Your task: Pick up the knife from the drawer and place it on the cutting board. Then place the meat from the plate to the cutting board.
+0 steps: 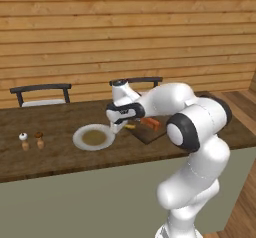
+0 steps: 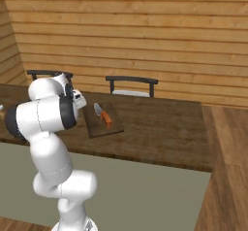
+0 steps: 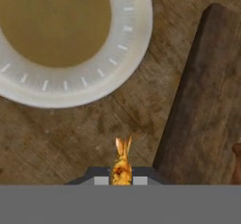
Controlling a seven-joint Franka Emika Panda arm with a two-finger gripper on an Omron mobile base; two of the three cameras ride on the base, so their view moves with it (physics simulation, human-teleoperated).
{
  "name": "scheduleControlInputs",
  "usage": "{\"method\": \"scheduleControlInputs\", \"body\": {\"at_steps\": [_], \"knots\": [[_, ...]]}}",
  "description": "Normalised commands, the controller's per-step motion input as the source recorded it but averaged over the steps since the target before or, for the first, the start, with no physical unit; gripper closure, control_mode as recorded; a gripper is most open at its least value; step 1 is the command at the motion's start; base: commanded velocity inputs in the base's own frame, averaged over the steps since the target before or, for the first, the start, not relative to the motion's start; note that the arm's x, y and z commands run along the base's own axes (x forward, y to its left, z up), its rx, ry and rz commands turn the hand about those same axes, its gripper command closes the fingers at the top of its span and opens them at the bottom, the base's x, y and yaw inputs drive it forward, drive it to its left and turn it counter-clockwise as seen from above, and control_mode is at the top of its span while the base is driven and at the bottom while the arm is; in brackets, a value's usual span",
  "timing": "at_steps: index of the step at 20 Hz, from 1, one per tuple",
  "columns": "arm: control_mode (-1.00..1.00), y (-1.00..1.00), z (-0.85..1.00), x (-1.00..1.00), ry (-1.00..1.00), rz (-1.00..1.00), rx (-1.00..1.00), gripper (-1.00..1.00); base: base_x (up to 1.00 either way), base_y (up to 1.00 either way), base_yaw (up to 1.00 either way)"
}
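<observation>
My gripper is shut on the meat, a small orange-yellow strip that sticks up between the two fingertips. It hovers over bare table between the plate and the cutting board. The plate's brownish centre holds nothing. In the left base view the gripper hangs at the plate's right rim, with the meat just left of the board. The knife lies on the board, with its orange-red handle and grey blade plain in the right base view. The drawer is out of view.
Two small shakers stand on the table left of the plate. Two dark chairs sit behind the table against the wooden wall. The table's front edge runs close below the plate.
</observation>
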Motion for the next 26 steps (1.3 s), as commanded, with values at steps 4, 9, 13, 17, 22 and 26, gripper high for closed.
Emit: {"method": "scheduleControlInputs", "body": {"at_steps": [4, 9, 13, 17, 22, 26], "knots": [[-1.00, -0.76, 0.00, 0.03, 0.00, 0.00, 0.06, 1.00, 0.00, 0.00, 0.00], [-1.00, -0.41, 0.00, 0.12, 0.00, 0.00, 0.01, 1.00, 0.00, 0.00, 0.00], [-1.00, -0.24, 0.00, 0.12, 0.00, 0.00, 0.00, 1.00, 0.00, 0.00, 0.00], [-1.00, -0.27, 0.00, 0.15, 0.00, 0.00, 0.01, 1.00, 0.00, 0.00, 0.00], [-1.00, -0.24, -0.01, 0.18, 0.00, 0.00, 0.05, -1.00, 0.00, 0.00, 0.00], [-1.00, -0.02, 0.00, 0.08, 0.00, 0.00, 0.07, -1.00, 0.00, 0.00, 0.00]]}}
